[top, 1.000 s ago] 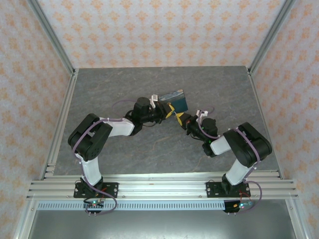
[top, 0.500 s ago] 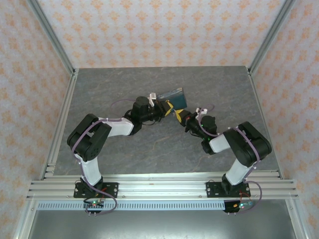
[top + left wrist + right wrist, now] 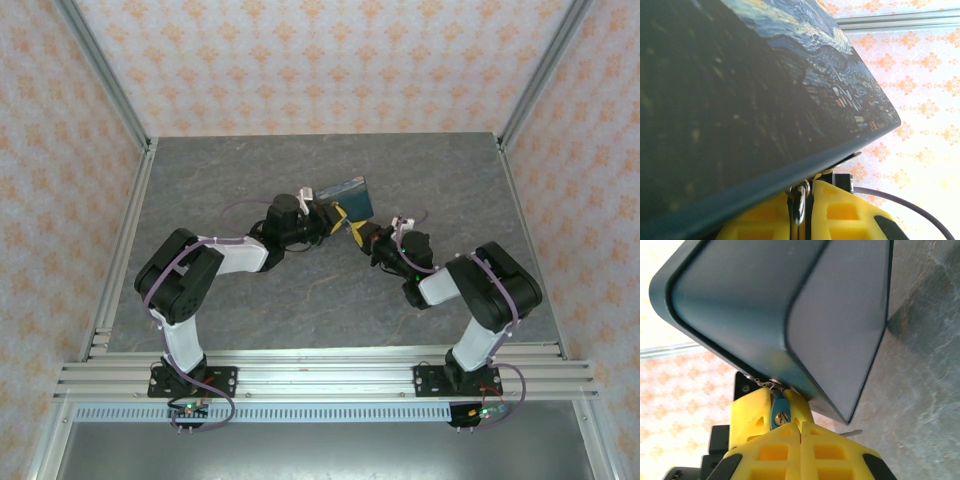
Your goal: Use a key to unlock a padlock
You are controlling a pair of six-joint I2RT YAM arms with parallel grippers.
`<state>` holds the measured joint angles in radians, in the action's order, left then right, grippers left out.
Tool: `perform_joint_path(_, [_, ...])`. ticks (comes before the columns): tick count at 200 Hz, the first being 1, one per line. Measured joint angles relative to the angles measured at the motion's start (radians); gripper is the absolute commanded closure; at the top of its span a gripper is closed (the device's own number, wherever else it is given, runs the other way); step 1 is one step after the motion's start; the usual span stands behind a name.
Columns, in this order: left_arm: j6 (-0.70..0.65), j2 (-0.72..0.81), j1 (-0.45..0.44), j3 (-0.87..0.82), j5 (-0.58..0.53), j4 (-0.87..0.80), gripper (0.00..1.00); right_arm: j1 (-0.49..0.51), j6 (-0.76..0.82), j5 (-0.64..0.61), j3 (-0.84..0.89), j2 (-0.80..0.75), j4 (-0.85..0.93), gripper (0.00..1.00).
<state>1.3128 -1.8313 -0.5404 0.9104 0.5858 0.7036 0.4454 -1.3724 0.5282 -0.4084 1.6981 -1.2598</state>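
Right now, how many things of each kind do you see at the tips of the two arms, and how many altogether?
Blue-and-yellow painted rectangular box: 1
Small teal-blue metal padlock: 1
Yellow-fingered pincers: 2, the left pincer and the right pincer
Total: 4

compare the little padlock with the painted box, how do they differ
Size: the padlock is tiny; the box is far bigger.
Look: the padlock is plain teal-blue with a brass keyhole; the box has a painted night-sky print on one face.
Hold: the padlock is pinched in the left gripper; the box lies just beyond its fingertips.
Shared: both are bluish, and they meet at the box's edge.
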Motion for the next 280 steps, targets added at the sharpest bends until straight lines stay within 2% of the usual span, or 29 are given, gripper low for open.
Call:
perform_joint_path(63, [0.0,0.0,0.0,0.0,0.0,-0.009,1.0,-0.001,0.246,0.01,-0.043,-0.115,0.252,1.0])
perform_joint_path(113, [0.0,0.0,0.0,0.0,0.0,-0.01,1.0,-0.001,0.273,0.011,-0.052,-0.123,0.284,1.0])
perform_joint_path(146, [0.0,0.0,0.0,0.0,-0.012,-0.01,1.0,-0.001,0.192,0.011,-0.052,-0.089,0.224,1.0])
perform_joint_path(224, [-0.004,0.008,0.006,-0.003,-0.014,0.001,1.0,-0.013,-0.132,0.003,-0.053,0.024,0.01,1.0])
perform_joint_path(280, [0.0,0.008,0.004,-0.004,-0.015,0.028,1.0,-0.014,-0.18,0.0,-0.056,0.023,-0.004,1.0])
